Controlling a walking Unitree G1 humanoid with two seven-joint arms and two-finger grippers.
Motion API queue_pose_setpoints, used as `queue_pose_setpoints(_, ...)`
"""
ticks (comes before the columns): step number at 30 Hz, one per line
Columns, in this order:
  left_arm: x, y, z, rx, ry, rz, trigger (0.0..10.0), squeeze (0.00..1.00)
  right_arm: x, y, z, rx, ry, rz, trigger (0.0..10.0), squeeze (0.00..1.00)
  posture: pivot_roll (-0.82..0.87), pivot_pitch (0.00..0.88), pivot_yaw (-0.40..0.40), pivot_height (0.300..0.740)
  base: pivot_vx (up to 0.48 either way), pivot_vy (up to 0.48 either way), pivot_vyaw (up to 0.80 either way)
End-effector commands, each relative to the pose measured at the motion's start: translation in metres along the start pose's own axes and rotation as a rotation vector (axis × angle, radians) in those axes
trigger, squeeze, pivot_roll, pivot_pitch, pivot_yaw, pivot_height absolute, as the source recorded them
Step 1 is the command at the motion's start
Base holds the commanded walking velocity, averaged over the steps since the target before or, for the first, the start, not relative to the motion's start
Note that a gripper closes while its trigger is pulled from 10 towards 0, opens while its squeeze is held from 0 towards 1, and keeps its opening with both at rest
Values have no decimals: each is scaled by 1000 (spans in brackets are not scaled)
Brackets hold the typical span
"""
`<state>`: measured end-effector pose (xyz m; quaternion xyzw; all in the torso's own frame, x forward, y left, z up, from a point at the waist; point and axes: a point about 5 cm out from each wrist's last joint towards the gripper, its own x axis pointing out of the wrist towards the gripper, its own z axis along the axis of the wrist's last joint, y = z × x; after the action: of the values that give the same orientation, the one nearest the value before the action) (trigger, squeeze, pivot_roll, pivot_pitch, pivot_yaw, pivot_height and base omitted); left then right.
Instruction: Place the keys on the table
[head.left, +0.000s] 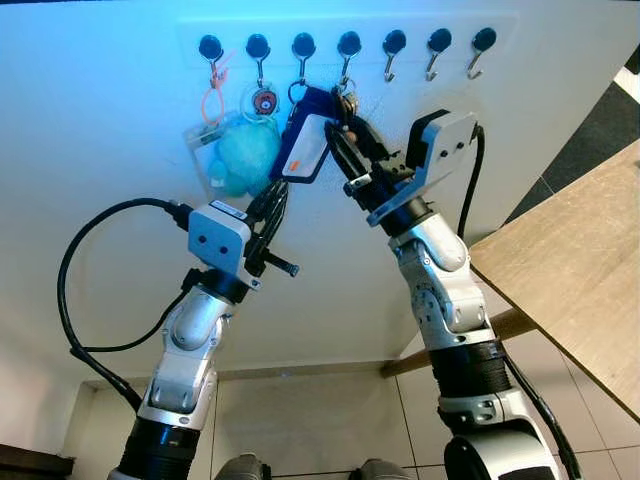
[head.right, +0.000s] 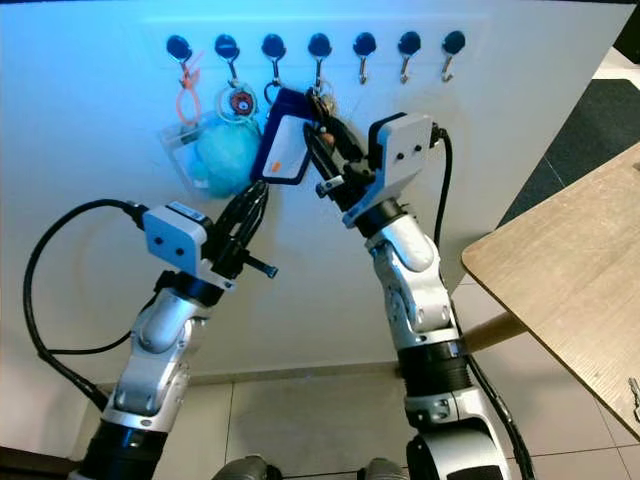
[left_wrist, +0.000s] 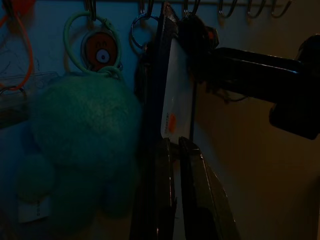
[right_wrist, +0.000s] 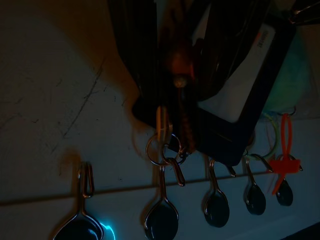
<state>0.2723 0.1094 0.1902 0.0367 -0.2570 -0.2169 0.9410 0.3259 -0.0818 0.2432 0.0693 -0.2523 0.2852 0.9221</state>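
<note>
Metal keys (head.left: 346, 103) hang from the fourth hook (head.left: 348, 44), the right gripper (head.left: 345, 140) open round the bunch from just below, while the left gripper (head.left: 281, 178) pinches the neighbouring card holder (head.left: 306, 148); the desk (head.left: 580, 270) lies rightward.

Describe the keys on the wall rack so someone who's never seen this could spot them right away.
On the white wall, find the row of seven black-knobbed hooks. The keys hang from the fourth hook from the left, with the right hand reaching up at them. Unlike the blue card holder and teal plush toy beside them, they are a small dark metal bunch.
</note>
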Motion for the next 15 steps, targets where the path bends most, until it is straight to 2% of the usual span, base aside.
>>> queue_pose_setpoints(1, -1, -4, 0, -2, 0, -12, 10000, 0, 1, 0, -4, -3, 23, -1, 10000, 0, 30, 73, -8, 740, 0, 0, 0)
queue_pose_setpoints(5, -1, -4, 0, -3, -1, -14, 10000, 0, 2, 0, -3, -7, 20, -1, 9804, 0, 30, 71, -7, 740, 0, 0, 0)
queue_pose_setpoints(6, 0, -4, 0, -3, -1, -15, 10000, 0, 2, 0, -3, -5, 17, -6, 3882, 0, 30, 71, -7, 740, 0, 0, 0)
queue_pose_setpoints(9, 0, -4, 0, -4, -1, -15, 10000, 0, 2, -1, -3, -4, 15, -10, 3882, 0, 30, 71, -7, 740, 0, 0, 0)
queue_pose_setpoints(10, 0, -4, 0, -4, -2, -15, 10000, 0, 2, -2, -2, -1, 10, -15, 0, 0, 30, 72, -7, 740, 0, 0, 0)
queue_pose_setpoints(15, 0, -4, 0, -4, -2, -15, 10000, 0, 2, -4, 1, 5, -6, -25, 0, 0, 29, 69, -7, 740, 0, 0, 0)
